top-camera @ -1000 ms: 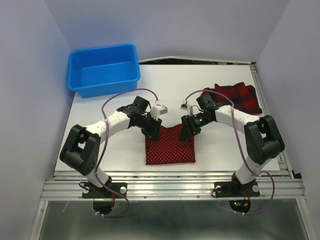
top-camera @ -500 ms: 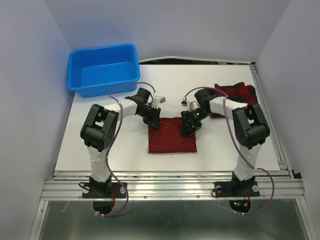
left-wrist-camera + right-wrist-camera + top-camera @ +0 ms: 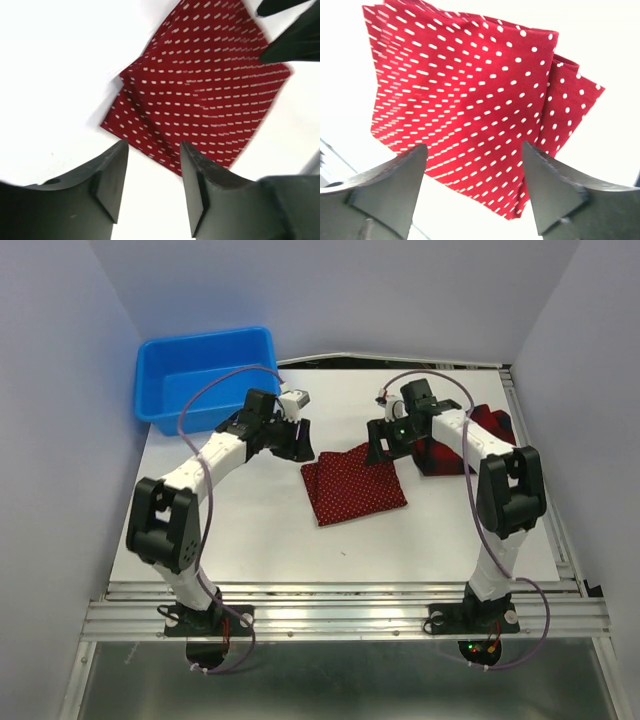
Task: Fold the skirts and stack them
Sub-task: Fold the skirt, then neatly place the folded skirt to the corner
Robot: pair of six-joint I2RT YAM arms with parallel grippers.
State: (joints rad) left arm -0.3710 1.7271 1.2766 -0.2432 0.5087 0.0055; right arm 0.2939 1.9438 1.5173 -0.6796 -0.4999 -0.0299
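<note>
The dark red polka-dot skirt [image 3: 352, 483] lies folded into a rough square on the white table, turned a little askew. It fills the left wrist view [image 3: 200, 85] and the right wrist view [image 3: 465, 115]. The tartan plaid skirt [image 3: 492, 426] lies at the back right, partly hidden by the right arm. My left gripper [image 3: 303, 443] is open and empty just beyond the dotted skirt's far left corner [image 3: 152, 172]. My right gripper [image 3: 378, 448] is open and empty at its far right corner [image 3: 472, 192].
A blue plastic bin [image 3: 208, 377] stands at the back left, close behind the left arm. The table [image 3: 250, 530] ends at a metal rail along the right side and front. Purple cables loop over both arms.
Both grippers let go of the dotted skirt and drew back toward the far side of the table. The skirt now lies further back and rotated slightly.
</note>
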